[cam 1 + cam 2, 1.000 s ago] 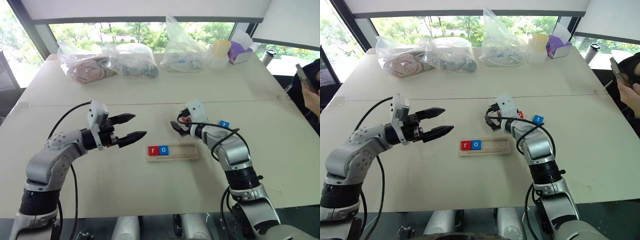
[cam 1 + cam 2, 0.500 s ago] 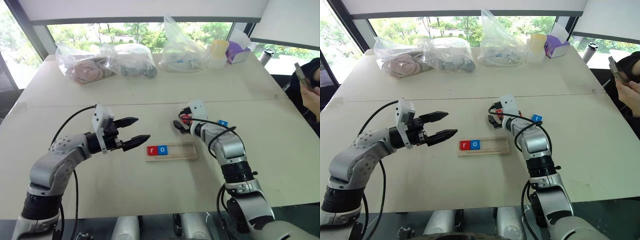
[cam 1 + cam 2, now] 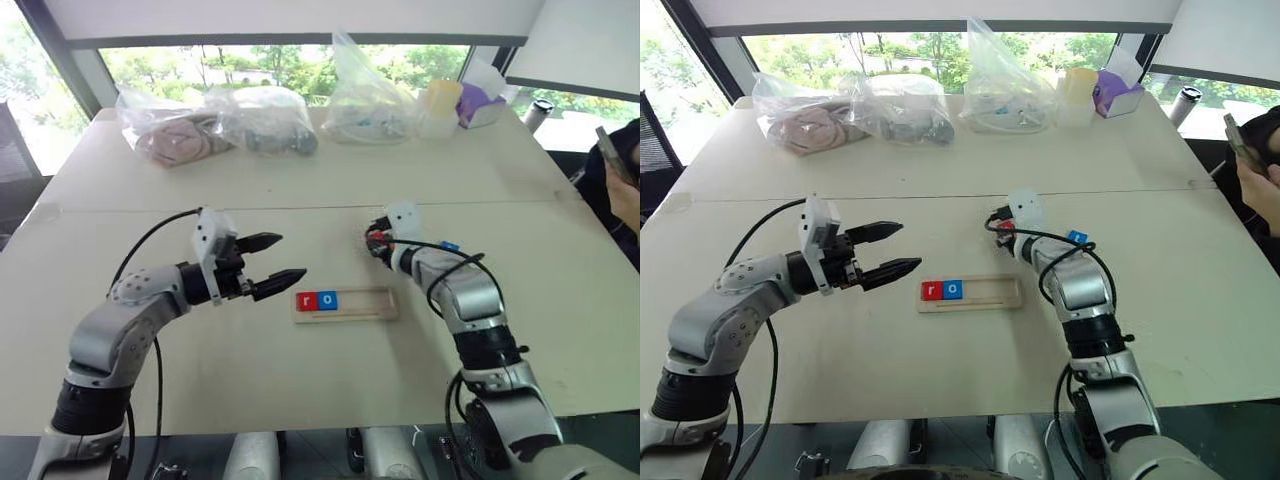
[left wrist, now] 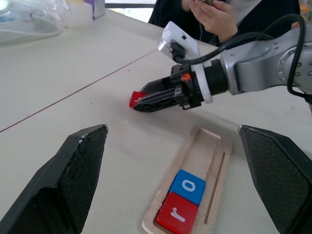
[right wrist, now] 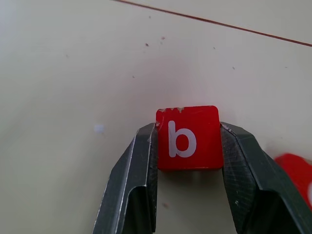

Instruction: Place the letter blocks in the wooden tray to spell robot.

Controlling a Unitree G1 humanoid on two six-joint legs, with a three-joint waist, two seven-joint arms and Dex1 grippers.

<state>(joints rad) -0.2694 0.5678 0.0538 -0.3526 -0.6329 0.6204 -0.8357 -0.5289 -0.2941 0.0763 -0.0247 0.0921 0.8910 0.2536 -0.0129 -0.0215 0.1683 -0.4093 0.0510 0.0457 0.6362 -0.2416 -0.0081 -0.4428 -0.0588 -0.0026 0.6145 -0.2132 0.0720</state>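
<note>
The wooden tray [image 3: 366, 304] lies at the table's middle with a red "r" block [image 3: 305, 301] and a blue "o" block [image 3: 327, 300] side by side at its left end. Just beyond the tray's right end, my right gripper [image 3: 373, 240] is low on the table and shut on a red "b" block [image 5: 187, 137], which sits flat between its fingers [image 5: 141, 161]. Another red block [image 5: 297, 171] lies close beside it, and a blue block [image 3: 449, 246] rests by my right forearm. My left gripper [image 3: 291, 256] hovers open and empty left of the tray.
Clear plastic bags [image 3: 250, 120] with contents, a yellow-lidded container [image 3: 440, 105] and a purple box [image 3: 478, 100] line the table's far edge. A person holding a phone [image 3: 612, 160] sits at the right side. A seam [image 3: 300, 209] crosses the table.
My right gripper's fingers have closed onto the red "b" block after shifting slightly right. The left gripper stays open in about the same place.
</note>
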